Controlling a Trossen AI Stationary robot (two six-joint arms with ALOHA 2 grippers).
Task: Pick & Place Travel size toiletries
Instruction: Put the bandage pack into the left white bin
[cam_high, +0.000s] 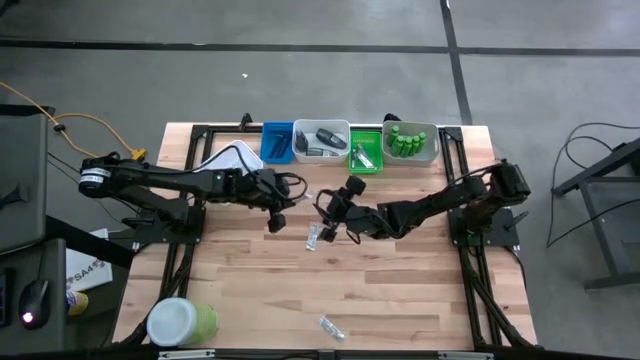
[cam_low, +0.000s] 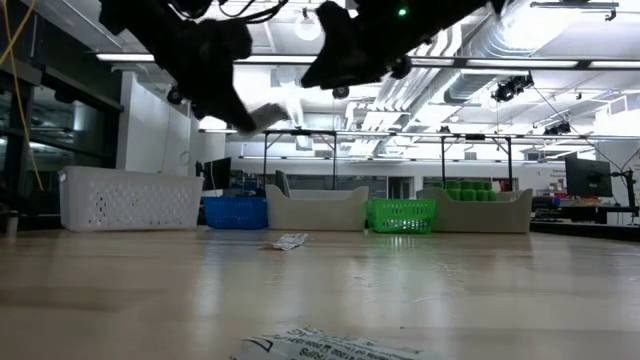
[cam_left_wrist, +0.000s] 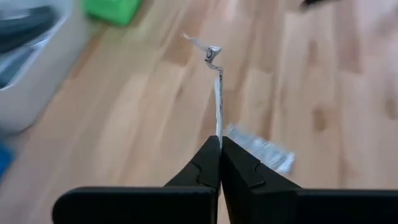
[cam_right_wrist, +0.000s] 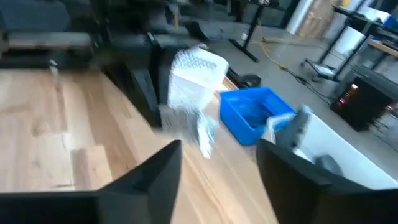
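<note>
A clear, silvery flat sachet (cam_left_wrist: 217, 87) is held up above the table's middle, with my left gripper (cam_left_wrist: 220, 142) shut on it. The low view shows the same sachet (cam_low: 272, 114) in the air, and it also appears in the right wrist view (cam_right_wrist: 194, 78). My right gripper (cam_right_wrist: 217, 152) stands open just to the right of it, with nothing between its fingers. A second sachet (cam_high: 313, 235) lies flat on the wood below the two grippers. A third sachet (cam_high: 330, 326) lies near the front edge. My left gripper pinches one end of the sachet (cam_left_wrist: 218, 129) between its two fingertips. The fingers come from the table's left and slant downward. The sachet sticks out past the fingertips, seen edge-on, and is clear of the table.
Along the far edge stand a white basket (cam_high: 235, 157), a blue tray (cam_high: 277, 142), a pale tray with dark pieces (cam_high: 320, 140), a green tray (cam_high: 365, 150) and a tray of green bottles (cam_high: 410, 140). A big green jar with a white lid (cam_high: 180, 322) stands at the front left.
</note>
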